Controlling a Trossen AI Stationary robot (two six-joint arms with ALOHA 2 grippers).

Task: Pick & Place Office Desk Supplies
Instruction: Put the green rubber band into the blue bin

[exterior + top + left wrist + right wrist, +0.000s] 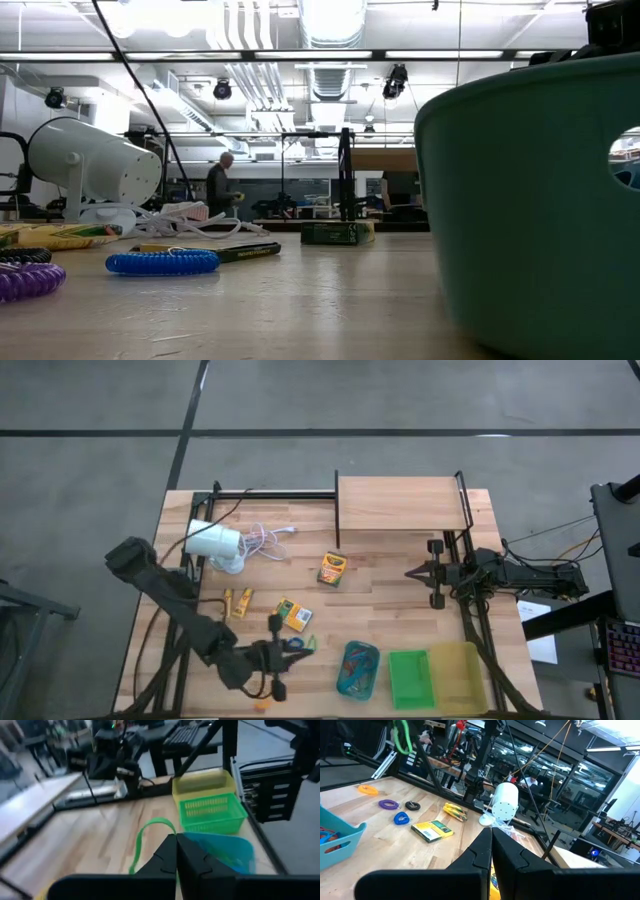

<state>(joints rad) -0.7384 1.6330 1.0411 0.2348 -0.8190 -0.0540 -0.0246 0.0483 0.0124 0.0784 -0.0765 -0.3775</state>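
My left gripper (pixel 298 648) is near the table's near edge, just left of the teal tray (pixel 358 668), and is shut on a thin green loop (pixel 141 837). The right wrist view shows that green loop (pixel 400 735) up in the air. On the table lie the orange loop (pixel 368 790), purple loop (pixel 388 804), black loop (pixel 412 805) and blue loop (pixel 401 818). Two crayon boxes (pixel 332 568) (pixel 294 614) and yellow pieces (pixel 235 602) lie flat too. My right gripper (pixel 410 572) waits shut at the table's right side. My left gripper pinches the green loop between its two shut fingers at one spot on the band (pixel 170 825). The rest of the loop curves out ahead of the fingertips (pixel 167 845). It is lifted clear of the table.
A white lamp (pixel 215 542) with its cord lies at the far left. A green tray (pixel 410 678) and a yellow tray (pixel 455 678) sit right of the teal one, which holds some loops. A raised wooden shelf (pixel 400 502) stands at the far edge. A person stands in the room behind.
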